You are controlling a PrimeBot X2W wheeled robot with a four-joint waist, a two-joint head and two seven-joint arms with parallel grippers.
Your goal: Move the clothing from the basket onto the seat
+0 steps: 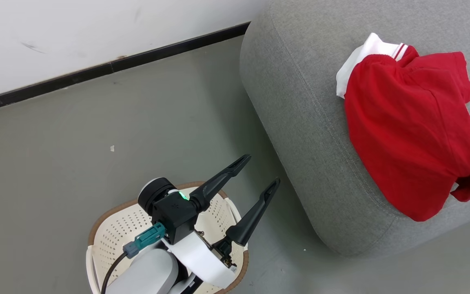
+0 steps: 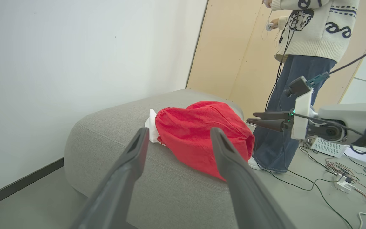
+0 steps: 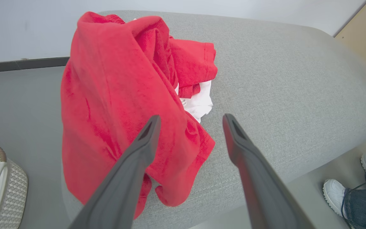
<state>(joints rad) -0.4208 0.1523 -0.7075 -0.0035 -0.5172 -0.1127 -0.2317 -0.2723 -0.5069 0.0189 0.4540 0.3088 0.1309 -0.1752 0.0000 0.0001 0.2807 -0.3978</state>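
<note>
Cloth of this kind looks light, limp and unbreakable. The clothing (image 1: 410,134) slumps in a red heap with a white panel and striped trim poking out at its upper left. It should sag and trail from any grip instead of keeping a shape. A deep pinch on a bunched fold or thick hem seems the safest hold, since a thin single layer could slip out.

The heap lies on the seat (image 1: 300,102) at the right of the head view. Its lower end drapes over the cushion's rounded edge, so a careless nudge might drag it off.

The right gripper (image 3: 192,118) points at the heap from close by in the right wrist view. Its fingers are spread wide with nothing between them. Red cloth lies beyond the finger at that view's left and bare grey cushion beyond the other.

The left gripper (image 1: 260,169) is likewise spread and carries nothing. It sits low in the head view over the basket (image 1: 114,234), well apart from the heap. What shows of the basket's inside holds no cloth, and the forearm hides the rest.
</note>
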